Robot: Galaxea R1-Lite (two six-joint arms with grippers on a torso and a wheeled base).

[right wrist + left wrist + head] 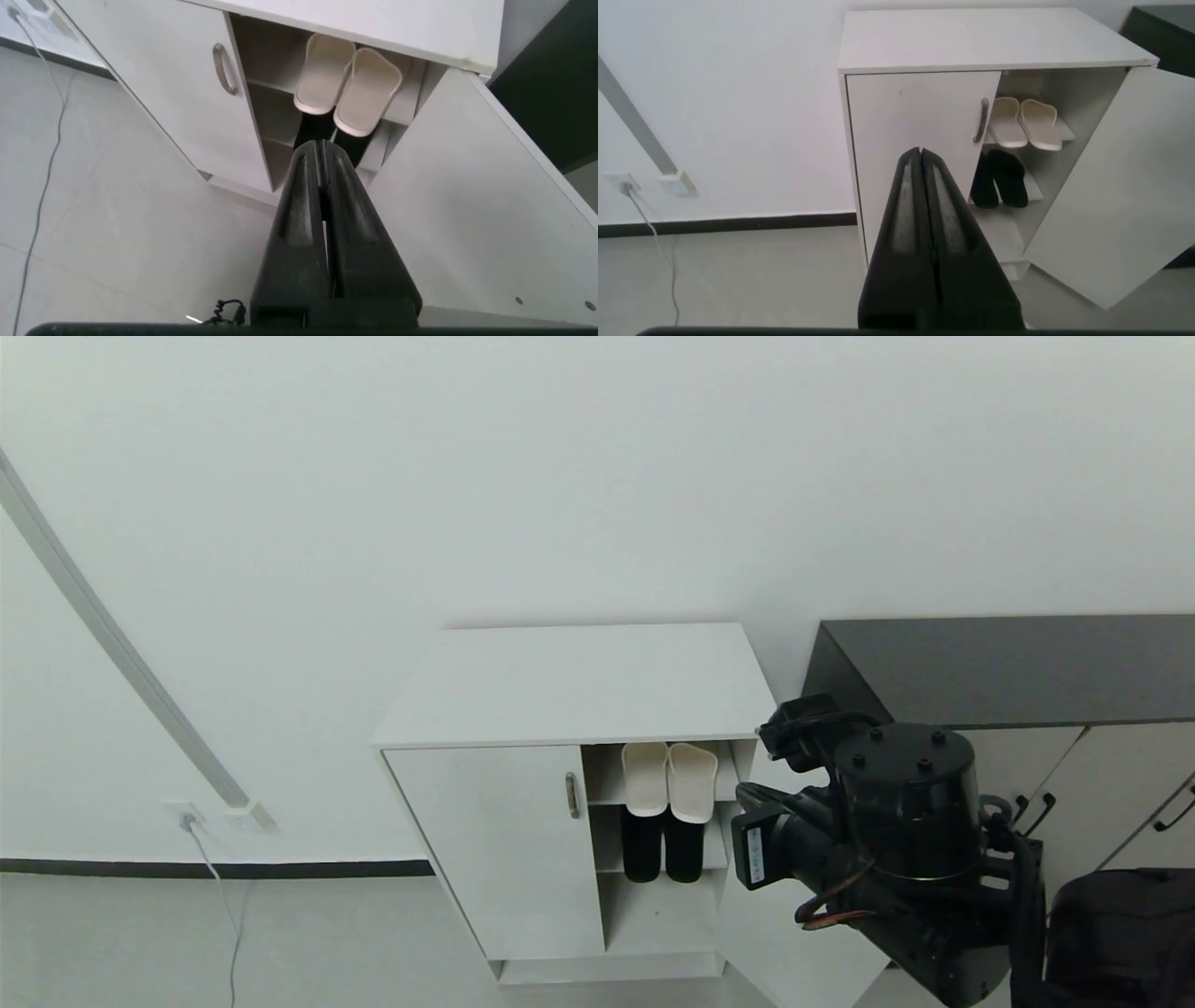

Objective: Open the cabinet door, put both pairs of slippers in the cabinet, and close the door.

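White cabinet (579, 681) against the wall, on the floor. Open on its right half, with the right door (1120, 187) swung wide and well out from the front; counts as step one done. Shut on the other half behind the left door (485, 849).

Inside the open half, two pairs of slippers, one above the other. White pair (669, 779) on the upper shelf, side by side and touching. Black pair (663, 845) on the middle shelf directly beneath, also side by side. Nothing of either pair on the floor, so the putting-away looks finished too.

Left to do, by this reading: only the closing of the right door. Calls for a push on its outer face or free edge, sweeping it back toward the front until flush.

Left end effector (921, 154) closed on nothing, fingers pressed together, hanging well back from the cabinet and aimed at the left door. Right end effector (324, 147) likewise closed and empty, held in front of the open half, just beside the inner face of the right door and pointed toward the slippers.

Smallest: the metal handle (571, 795) at the inner edge of the left door, untouched.
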